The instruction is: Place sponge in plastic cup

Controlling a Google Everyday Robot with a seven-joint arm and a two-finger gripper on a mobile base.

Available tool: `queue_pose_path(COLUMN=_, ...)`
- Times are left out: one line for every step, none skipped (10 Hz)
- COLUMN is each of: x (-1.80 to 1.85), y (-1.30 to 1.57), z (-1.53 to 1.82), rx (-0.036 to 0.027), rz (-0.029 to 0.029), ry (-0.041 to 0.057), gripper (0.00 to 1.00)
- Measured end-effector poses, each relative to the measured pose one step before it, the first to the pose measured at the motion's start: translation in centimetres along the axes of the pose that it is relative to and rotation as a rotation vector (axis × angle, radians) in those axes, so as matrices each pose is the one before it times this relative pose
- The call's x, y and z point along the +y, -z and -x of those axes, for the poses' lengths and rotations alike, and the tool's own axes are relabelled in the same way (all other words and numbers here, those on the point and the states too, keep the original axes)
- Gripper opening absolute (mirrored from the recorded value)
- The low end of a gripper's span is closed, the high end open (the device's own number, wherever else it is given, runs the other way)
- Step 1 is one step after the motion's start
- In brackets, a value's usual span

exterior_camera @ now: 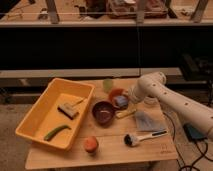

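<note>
- wooden table (165, 150) in dim light, with dark shelving behind.
- sponge (120, 101) lies in the orange bowl (113, 93); the plastic cup (108, 84) stands upright just behind that bowl.
- gripper (131, 97) hangs at the bowl's far edge beside the sponge, jaws wide, with nothing in them as far as shows.
- done well, i judge: straddle the sponge, close softly, lift clear of the rim, release centred over the narrow cup.
- count: one sponge, one plastic cup, two bowls with the maroon bowl (103, 111), one orange cup (90, 144), one yellow tray (35, 125), one cloth (147, 121), one scrub brush (66, 110), one white-handled brush (145, 136).
</note>
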Motion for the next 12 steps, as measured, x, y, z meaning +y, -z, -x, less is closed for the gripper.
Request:
queue_pose_path(x=-0.13, y=-0.411, z=0.064, rx=-0.00266, rz=0.00321, ry=0.00601, gripper=0.65)
queue_pose_path(x=-0.125, y=-0.558, z=0.049, rx=-0.00246, rz=0.00443, ry=0.00574, gripper=0.65)
queue_pose_path(x=-0.081, y=-0.336, z=-0.2, rx=0.00066, rz=0.00152, ry=0.0, gripper=0.63)
queue_pose_path(x=-0.037, y=-0.352, z=-0.285, rx=0.00184, rz=0.00223, ry=-0.00315, gripper=0.56)
queue_pose_path(x=-0.059, y=-0.216, z=-0.275, rx=0.00322, rz=0.00146, ry=-0.00301, gripper=0.47)
queue_pose_path(x=-0.04, y=-0.234, z=-0.199, rx=0.00362, rz=0.00285, ry=-0.00102, gripper=0.37)
queue_pose_path(x=-0.064, y=-0.167, z=-0.133, rx=0.00254, rz=0.00138, ry=-0.00243, gripper=0.29)
queue_pose_path(x=-0.072, y=-0.144, z=-0.134, rx=0.00304, rz=0.00262, ry=-0.00282, gripper=0.16)
queue_pose_path(x=-0.01, y=-0.021, z=-0.115, rx=0.00113, rz=0.00105, ry=-0.00182, gripper=0.08)
queue_pose_path(x=0.016, y=0.012, z=-0.098, rx=0.00023, rz=0.00173, ry=-0.00208, gripper=0.03)
queue_pose_path(x=0.062, y=0.014, z=-0.014, rx=-0.0025, rz=0.00261, ry=0.0028, gripper=0.02)
queue_pose_path(x=0.018, y=0.269, z=0.025, rx=-0.00363, rz=-0.00018, ry=0.00589, gripper=0.02)
